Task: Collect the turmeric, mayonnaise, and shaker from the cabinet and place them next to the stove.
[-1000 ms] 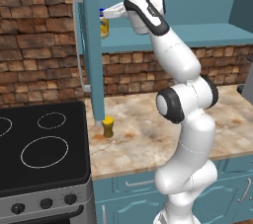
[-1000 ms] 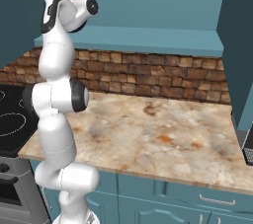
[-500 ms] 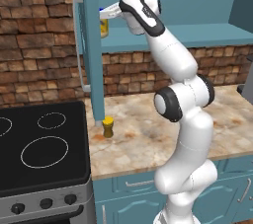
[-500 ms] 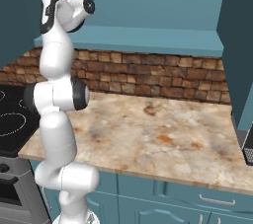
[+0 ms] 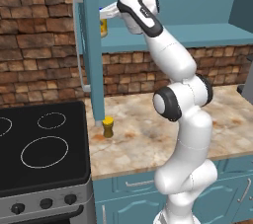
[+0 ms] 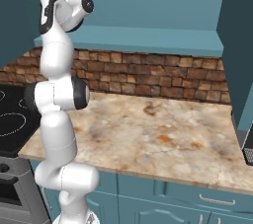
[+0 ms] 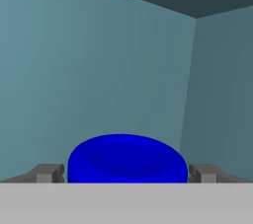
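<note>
Two jaws flank mayonnaise (round glossy blue lid), not clenched | slim turmeric on speckled counter

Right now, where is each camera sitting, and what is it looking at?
Left base view: behind the arm to its left, looking forward and down at the stove, the turmeric on the counter and the cabinet; the arm rises at lower right.
Right base view: behind to its right, facing the same counter and stove; the arm rises at left.
Hand view: on the hand, looking into the cabinet at the mayonnaise lid between the fingertips.
Both base views share counter, stove and brick wall.
</note>
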You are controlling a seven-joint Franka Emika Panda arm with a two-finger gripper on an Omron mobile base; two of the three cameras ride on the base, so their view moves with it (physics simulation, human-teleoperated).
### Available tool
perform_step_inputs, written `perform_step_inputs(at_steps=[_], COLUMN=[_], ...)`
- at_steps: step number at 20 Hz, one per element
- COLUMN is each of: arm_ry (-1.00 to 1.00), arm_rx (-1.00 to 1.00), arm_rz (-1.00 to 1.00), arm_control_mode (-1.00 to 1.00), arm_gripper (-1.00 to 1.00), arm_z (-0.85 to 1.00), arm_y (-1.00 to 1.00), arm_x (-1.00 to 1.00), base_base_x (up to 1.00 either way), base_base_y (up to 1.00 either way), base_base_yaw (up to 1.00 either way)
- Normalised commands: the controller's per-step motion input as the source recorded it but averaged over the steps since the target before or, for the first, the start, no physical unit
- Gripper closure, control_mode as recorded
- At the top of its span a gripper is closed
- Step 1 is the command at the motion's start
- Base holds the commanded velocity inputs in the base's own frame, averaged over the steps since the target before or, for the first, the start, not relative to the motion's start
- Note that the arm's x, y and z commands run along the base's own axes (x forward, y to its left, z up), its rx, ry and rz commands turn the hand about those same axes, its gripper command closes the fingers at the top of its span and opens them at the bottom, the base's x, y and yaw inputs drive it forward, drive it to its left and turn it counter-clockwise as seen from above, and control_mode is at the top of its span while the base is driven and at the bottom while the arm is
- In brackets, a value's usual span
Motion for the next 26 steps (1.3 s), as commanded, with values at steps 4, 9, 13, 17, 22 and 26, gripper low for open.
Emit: perform_step_inputs(at_steps=[4, 9, 13, 17, 22, 26], arm_ry=[0.00, 0.00, 0.00, -0.03, -0.03, -0.05], arm_rx=[-0.04, -0.01, 0.00, 0.00, 0.00, 0.01], arm_rz=[0.00, 0.00, 0.00, 0.00, 0.00, 0.00], arm_control_mode=[-1.00, -1.00, -1.00, -1.00, -1.00, -1.00], arm_gripper=[1.00, 1.00, 1.00, 1.00, 1.00, 1.00], arm_z=[-0.08, 0.00, 0.00, 0.00, 0.00, 0.00], arm_y=[0.20, 0.01, -0.05, -0.14, -0.21, -0.38], arm_x=[0.05, 0.00, -0.06, -0.28, -0.41, -0.47], base_base_x=[0.00, 0.00, 0.00, 0.00, 0.00, 0.00], base_base_y=[0.00, 0.00, 0.00, 0.00, 0.00, 0.00], base_base_yaw=[0.00, 0.00, 0.00, 0.00, 0.00, 0.00])
